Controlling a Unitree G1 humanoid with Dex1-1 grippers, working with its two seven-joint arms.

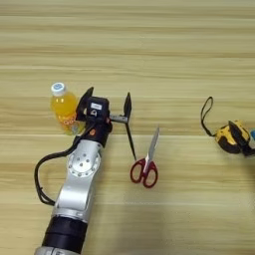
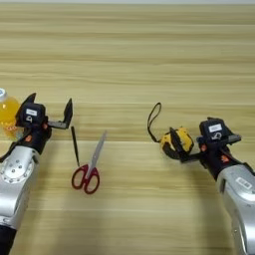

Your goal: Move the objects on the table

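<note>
Lying near-lengthwise, scissors point blades away, handles toward robot.

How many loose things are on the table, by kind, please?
Bottle: 1
Scissors: 1
Tape measure: 1
Pen: 1
Blue object: 1
Total: 5
</note>
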